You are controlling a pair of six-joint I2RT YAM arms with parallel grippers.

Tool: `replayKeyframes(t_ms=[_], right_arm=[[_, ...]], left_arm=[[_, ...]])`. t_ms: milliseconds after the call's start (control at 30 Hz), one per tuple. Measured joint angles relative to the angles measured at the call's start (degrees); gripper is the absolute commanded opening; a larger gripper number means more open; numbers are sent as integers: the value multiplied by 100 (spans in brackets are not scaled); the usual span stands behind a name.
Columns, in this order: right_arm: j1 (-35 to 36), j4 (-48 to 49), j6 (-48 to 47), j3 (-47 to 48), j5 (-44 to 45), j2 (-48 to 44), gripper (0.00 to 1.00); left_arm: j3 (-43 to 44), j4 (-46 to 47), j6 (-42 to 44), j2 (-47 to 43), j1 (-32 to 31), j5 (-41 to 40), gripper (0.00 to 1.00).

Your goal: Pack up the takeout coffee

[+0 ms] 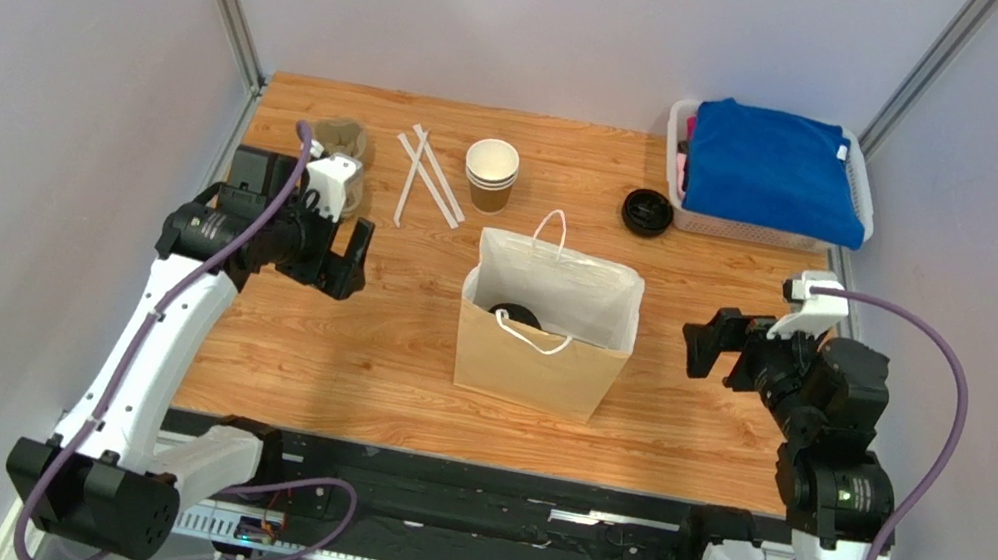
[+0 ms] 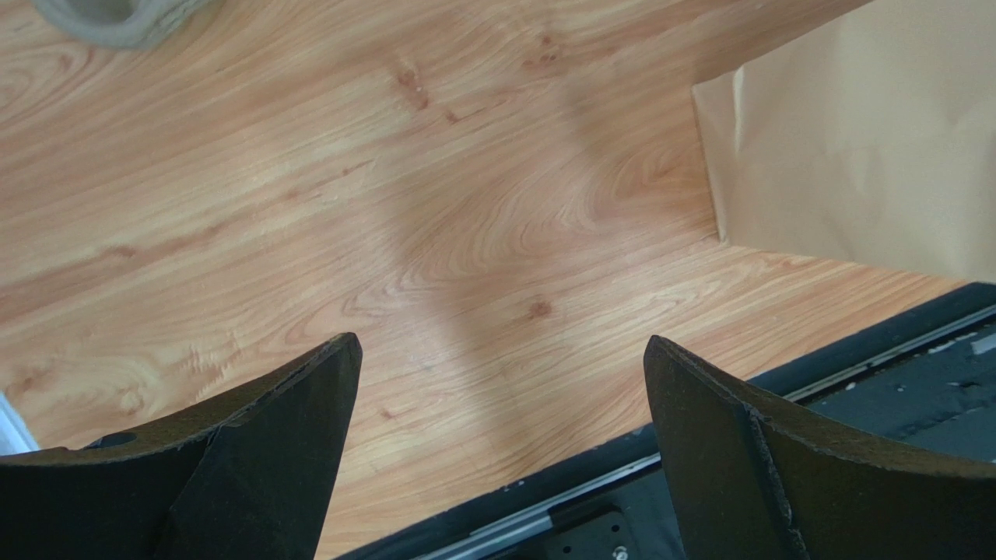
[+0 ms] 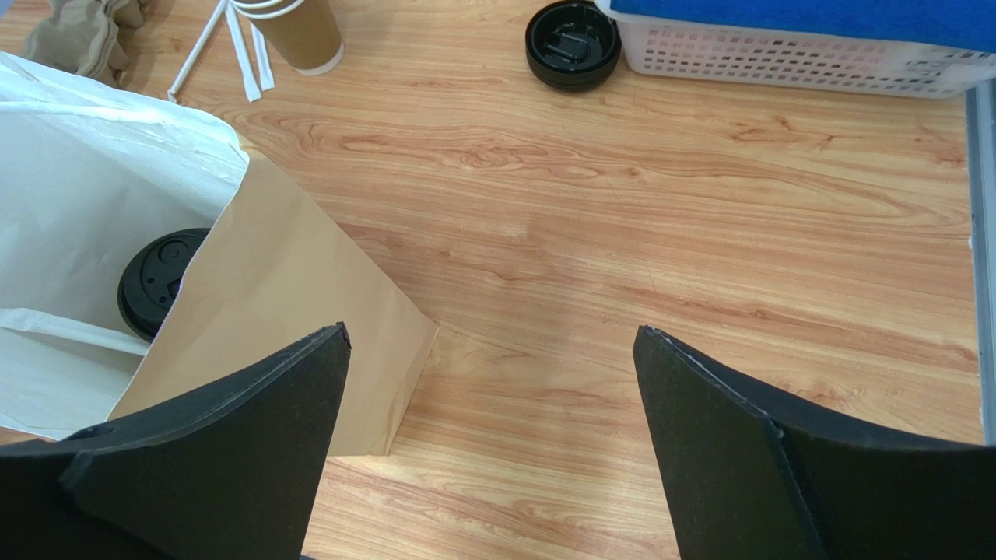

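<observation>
The takeout coffee [image 3: 158, 280] is already sitting inside the paper bag [image 1: 537, 363] mid-surface, w/ both jaws hanging spread wide & empty, so packing's looking abt done.

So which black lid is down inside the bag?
The one on the takeout coffee, standing at the bottom of the paper bag. The other black lids lie out on the table, beside the white basket.

Wood grain, kraft paper, black plastic.
The light wood-grain surface [image 1: 342, 345] looks smooth with a soft sheen; the tall brown kraft paper bag [image 1: 537, 363] is matt, white inside; the takeout coffee's round black plastic lid [image 3: 158, 280] shines faintly.
</observation>
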Motion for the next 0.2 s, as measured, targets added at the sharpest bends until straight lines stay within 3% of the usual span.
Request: replayKeyframes(t_ms=[200], right_arm=[[-37, -15, 2, -98, 9, -291, 100]], left_arm=[[-308, 9, 133, -372, -28, -328, 99]])
